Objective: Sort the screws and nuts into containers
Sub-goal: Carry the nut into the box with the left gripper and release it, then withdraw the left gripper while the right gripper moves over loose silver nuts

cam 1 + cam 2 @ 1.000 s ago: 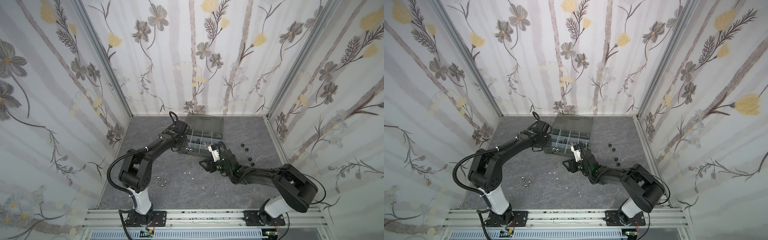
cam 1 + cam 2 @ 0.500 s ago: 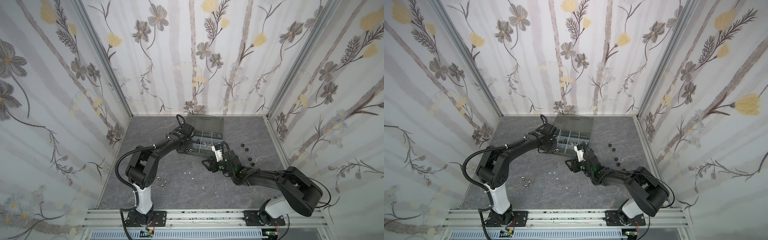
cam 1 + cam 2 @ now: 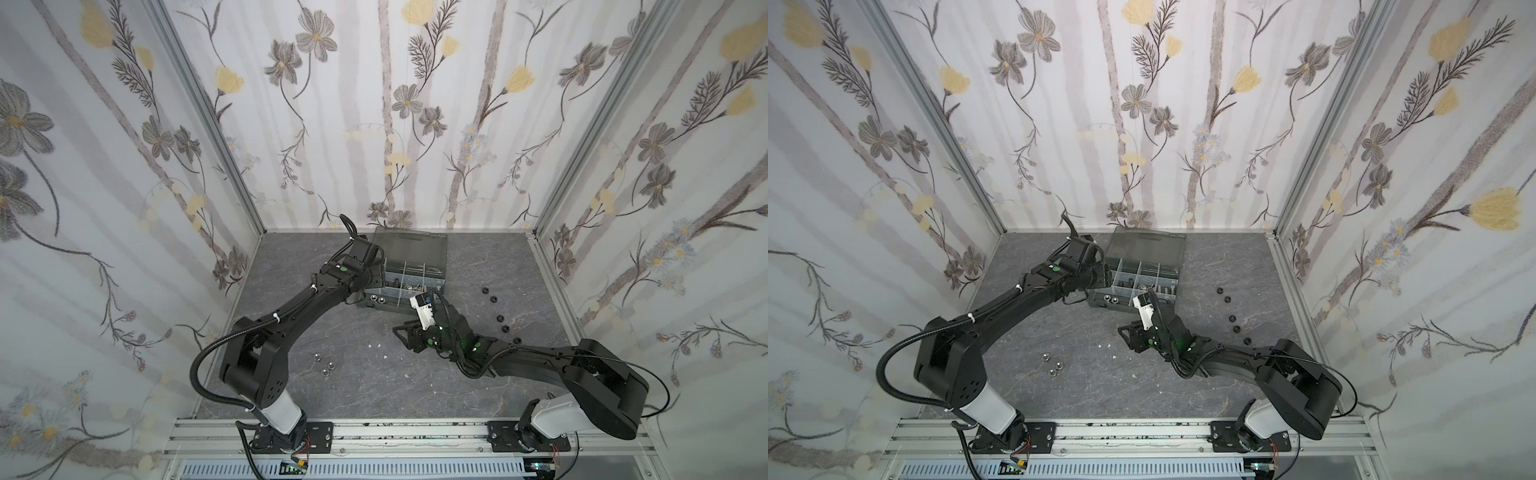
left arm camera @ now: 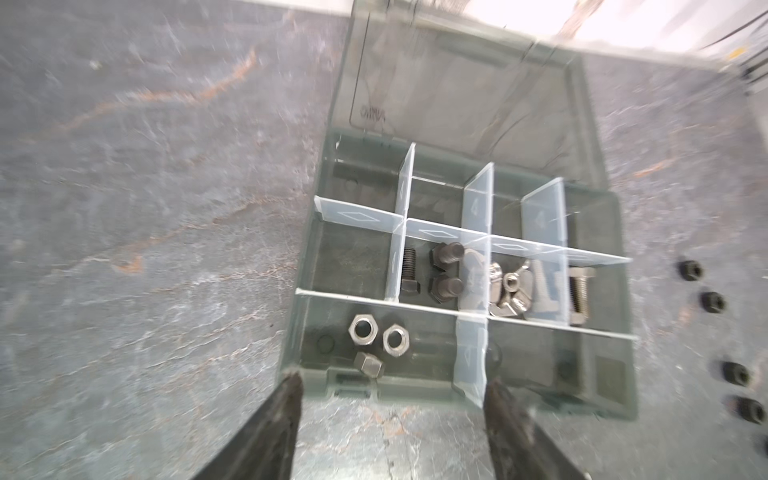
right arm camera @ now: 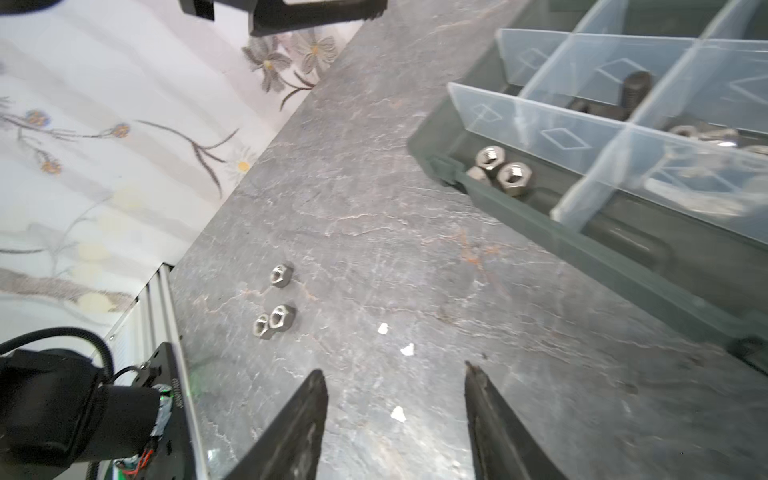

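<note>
Sorting under way: the left tool [image 4: 392, 399] hangs with its jaws spread wide and empty at the near-left corner of the dark grey-green organizer case [image 4: 540, 401]. The case's smoky lid [image 4: 457, 83] stands open toward the back wall of the grey, stone-patterned bench [image 3: 374, 395]. In the left wrist view, three silver hex nuts [image 4: 395, 340] lie in the compartment just beyond that tool, two of them flat and one tilted. In the middle row behind them, three black screws [image 4: 446, 286] share one compartment, a heap of silver wing nuts [image 4: 507, 286] fills the next, and silver screws [image 4: 579, 295] lie at and beyond the divider after it. What lies in the back row is too blurred to tell. The right tool [image 5: 392, 374] is low over bare bench in front of the case, its jaws partly apart with nothing between them. Small white flecks [image 5: 382, 328] are scattered just beyond its tips. Three loose silver nuts [image 5: 281, 316] lie on the bench well apart from the case, on the left arm's side; two of them touch and the third lies near. Both top views show them between the two arms' bases and the case. A curving line of five black nuts [image 3: 500, 318] lies on the bench to the right of the case, outside every compartment, near the right arm's forearm.
</note>
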`<state>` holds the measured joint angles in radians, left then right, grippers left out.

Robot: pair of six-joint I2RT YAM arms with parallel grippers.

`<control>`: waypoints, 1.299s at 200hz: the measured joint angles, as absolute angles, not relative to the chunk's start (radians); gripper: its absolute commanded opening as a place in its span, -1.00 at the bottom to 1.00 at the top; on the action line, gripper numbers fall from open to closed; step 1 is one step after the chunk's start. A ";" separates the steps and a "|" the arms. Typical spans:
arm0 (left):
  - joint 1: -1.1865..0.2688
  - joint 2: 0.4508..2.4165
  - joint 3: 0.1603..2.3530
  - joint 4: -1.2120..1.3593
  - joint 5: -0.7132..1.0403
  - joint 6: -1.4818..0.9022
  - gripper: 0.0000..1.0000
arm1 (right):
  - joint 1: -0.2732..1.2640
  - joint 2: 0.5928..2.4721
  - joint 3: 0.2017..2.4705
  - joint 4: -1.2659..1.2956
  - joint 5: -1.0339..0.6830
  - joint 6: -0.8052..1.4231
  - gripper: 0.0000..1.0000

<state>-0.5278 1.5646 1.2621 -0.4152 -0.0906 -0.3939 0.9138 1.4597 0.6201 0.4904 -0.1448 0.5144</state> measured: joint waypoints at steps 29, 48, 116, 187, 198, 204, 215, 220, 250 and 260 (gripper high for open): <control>-0.519 1.351 1.114 -0.339 -0.115 -0.381 0.75 | 0.975 1.508 0.677 0.449 -0.113 0.511 0.10; -0.502 1.215 1.039 -0.294 -0.132 -0.381 0.83 | 1.021 1.556 0.722 0.418 -0.102 0.511 0.11; -0.464 0.866 0.894 -0.203 -0.180 -0.368 0.95 | 1.137 1.774 0.972 0.279 -0.080 0.468 0.20; -0.458 0.654 0.799 -0.128 -0.261 -0.366 0.97 | 1.215 1.974 1.220 0.121 -0.016 0.410 0.25; -0.457 0.635 0.785 -0.114 -0.263 -0.366 0.97 | 1.219 2.001 1.254 0.100 -0.011 0.402 0.26; -0.457 0.628 0.775 -0.104 -0.265 -0.366 0.98 | 1.220 2.014 1.269 0.088 -0.005 0.399 0.26; -0.456 0.621 0.756 -0.099 -0.266 -0.366 0.97 | 1.221 2.036 1.295 0.067 0.007 0.390 0.25; -0.456 0.619 0.749 -0.100 -0.265 -0.366 0.98 | 1.221 2.045 1.306 0.057 0.011 0.390 0.25; -0.456 0.612 0.735 -0.100 -0.257 -0.366 0.98 | 1.223 2.090 1.365 0.015 0.033 0.379 0.22; -0.456 0.608 0.735 -0.100 -0.252 -0.366 0.99 | 1.224 2.104 1.382 0.007 0.036 0.373 0.21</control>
<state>-0.4561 0.6079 0.7345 -0.0998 -0.2520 -0.3660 1.2236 2.1044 1.3823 0.0067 0.0364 0.3733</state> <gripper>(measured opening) 0.991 0.611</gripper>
